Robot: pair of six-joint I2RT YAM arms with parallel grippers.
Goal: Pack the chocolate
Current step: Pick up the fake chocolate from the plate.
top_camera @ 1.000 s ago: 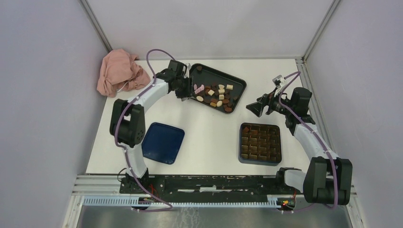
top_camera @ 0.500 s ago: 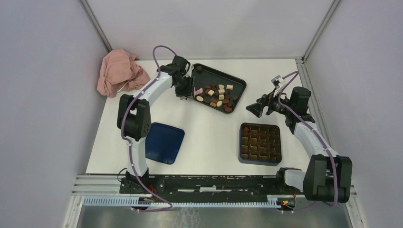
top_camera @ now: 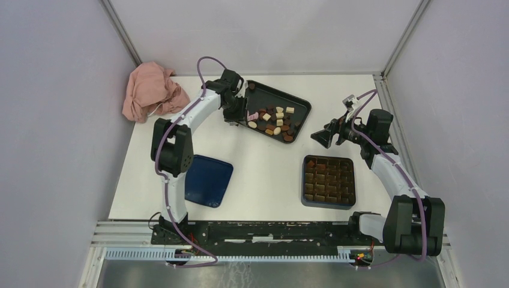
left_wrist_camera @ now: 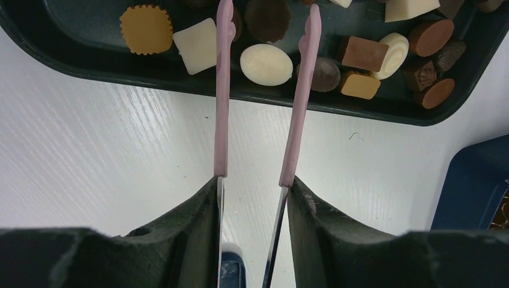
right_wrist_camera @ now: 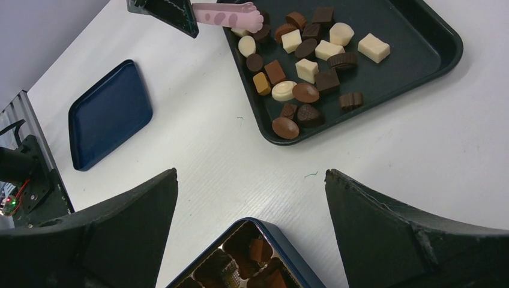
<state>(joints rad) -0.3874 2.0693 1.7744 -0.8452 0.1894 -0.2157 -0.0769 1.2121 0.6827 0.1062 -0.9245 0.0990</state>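
The chocolate (top_camera: 276, 120) lies as several dark, tan and white pieces in a black tray (top_camera: 300, 103). My left gripper (top_camera: 237, 111) is shut on the pink tongs (top_camera: 252, 114) at the tray's left edge. In the left wrist view the gripper (left_wrist_camera: 251, 180) holds the tongs (left_wrist_camera: 298, 108) with their arms apart above a white oval chocolate (left_wrist_camera: 266, 64); nothing is pinched between them. The right wrist view shows the tongs' paw-shaped tip (right_wrist_camera: 228, 15) over the chocolate (right_wrist_camera: 306, 69). My right gripper (top_camera: 321, 137) hangs open, its jaws (right_wrist_camera: 251, 174) wide and empty above the table.
A dark blue box (top_camera: 328, 181) with a brown grid insert sits front right, and its corner (right_wrist_camera: 264, 252) lies in front of my right gripper. The blue lid (top_camera: 206, 180) lies front left. A pink cloth (top_camera: 150, 90) is bunched at the back left corner.
My left arm has swung its elbow rightward and turned the tongs a little over the tray's left end. The right arm has not moved.
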